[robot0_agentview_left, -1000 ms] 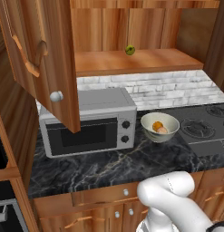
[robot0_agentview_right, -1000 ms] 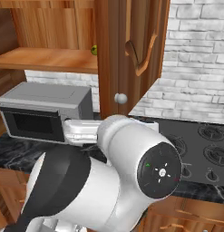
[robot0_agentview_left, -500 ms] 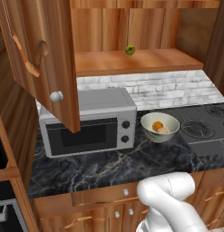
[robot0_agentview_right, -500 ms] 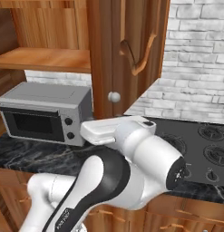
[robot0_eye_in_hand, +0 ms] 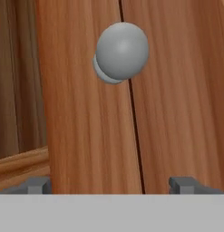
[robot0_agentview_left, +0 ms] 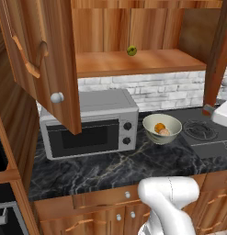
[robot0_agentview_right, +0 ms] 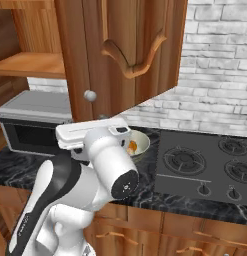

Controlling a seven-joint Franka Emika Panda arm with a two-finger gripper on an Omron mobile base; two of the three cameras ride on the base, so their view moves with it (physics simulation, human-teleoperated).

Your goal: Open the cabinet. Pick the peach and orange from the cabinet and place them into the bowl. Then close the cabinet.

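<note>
Cream-green, the bowl (robot0_agentview_left: 161, 129) stood on the dark marble counter (robot0_agentview_left: 110, 167) between the microwave (robot0_agentview_left: 89, 121) and the stove (robot0_agentview_right: 205, 165), and held two fruits touching each other, the orange (robot0_agentview_left: 159, 127) and the paler peach (robot0_agentview_left: 165, 132). Both doors of the cabinet (robot0_agentview_left: 138, 62) stood open, and its shelf carried one small green-yellow fruit (robot0_agentview_left: 131, 50). Only the hand view brought the round silver knob (robot0_eye_in_hand: 121, 50) on a door edge up close, with the gripper (robot0_eye_in_hand: 111, 185) below it, fingertips (robot0_eye_in_hand: 37, 185) wide apart and holding nothing, while the right base view showed three stove burners.
</note>
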